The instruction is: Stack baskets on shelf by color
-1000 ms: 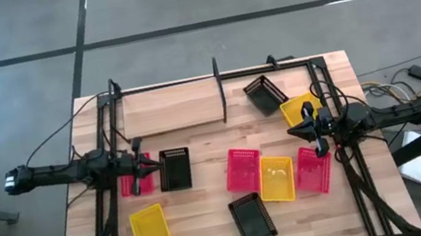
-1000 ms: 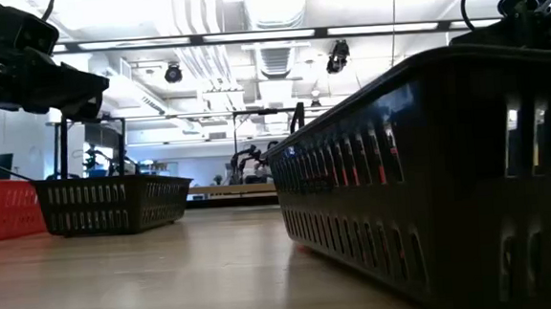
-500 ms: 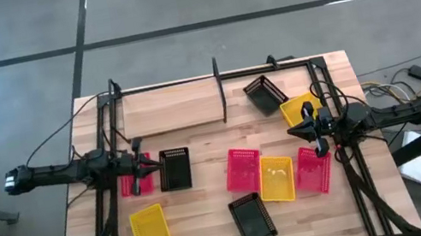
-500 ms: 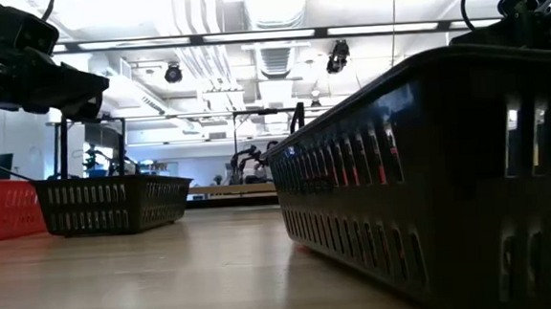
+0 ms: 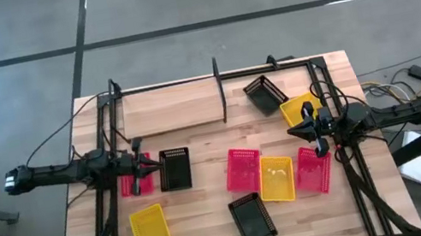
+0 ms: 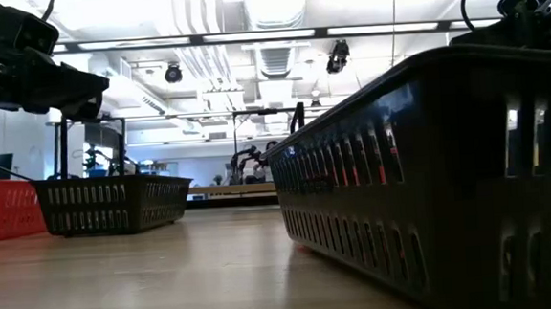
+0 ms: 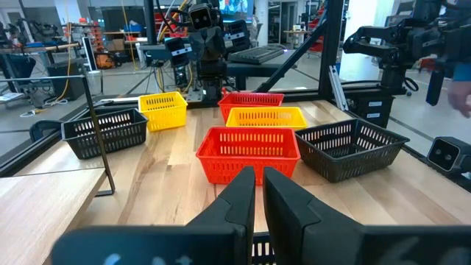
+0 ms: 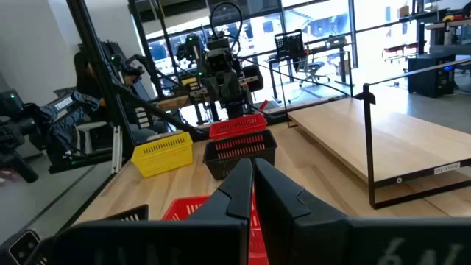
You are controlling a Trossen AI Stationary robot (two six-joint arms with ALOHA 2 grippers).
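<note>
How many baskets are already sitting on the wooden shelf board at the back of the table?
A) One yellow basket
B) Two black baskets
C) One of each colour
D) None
D: in the high view the shelf board is bare wood, and every basket lies on the tabletop instead, such as the black basket just right of the shelf's end post and the yellow basket near the front.

1. Yellow baskets: 3 — front-left [image 5: 151,231], centre [image 5: 277,178], right near the shelf [image 5: 299,110].
2. Pinkish-red baskets: 3 — left [image 5: 129,177], centre [image 5: 242,170], right [image 5: 314,171].
3. Black baskets: 3 — left [image 5: 174,169], front centre [image 5: 252,219], back right beside the shelf [image 5: 264,95].
4. Shelf [image 5: 174,107]: 1.
5. Robot arms: 2.
</note>
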